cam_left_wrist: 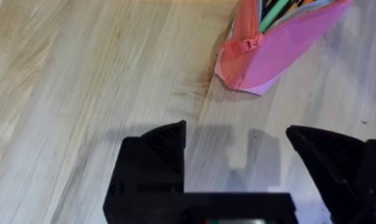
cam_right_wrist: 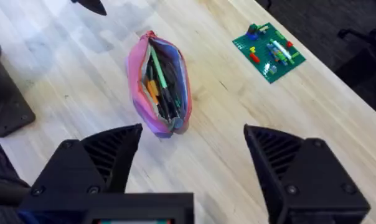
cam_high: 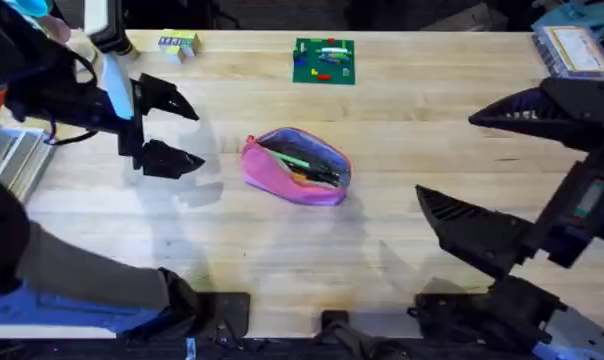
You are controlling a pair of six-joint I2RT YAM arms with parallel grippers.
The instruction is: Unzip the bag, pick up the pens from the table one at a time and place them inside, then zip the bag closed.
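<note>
The pink bag (cam_high: 295,168) lies unzipped in the middle of the table (cam_high: 282,250), its mouth gaping. A green pen (cam_right_wrist: 157,70) and dark pens lie inside it, along with something orange. In the left wrist view one end of the bag (cam_left_wrist: 272,50) shows, with a green pen (cam_left_wrist: 274,12) poking from its mouth. My left gripper (cam_high: 177,132) hovers open to the left of the bag, empty. At the right side my right gripper (cam_high: 472,160) is raised above the table, open wide and empty; in its wrist view the bag (cam_right_wrist: 160,84) lies beyond the fingers.
A small green board with coloured pieces (cam_high: 324,61) sits at the back centre. A small yellow box (cam_high: 178,43) lies at the back left. Part of my left arm shows at the front left edge. Bare wood surrounds the bag.
</note>
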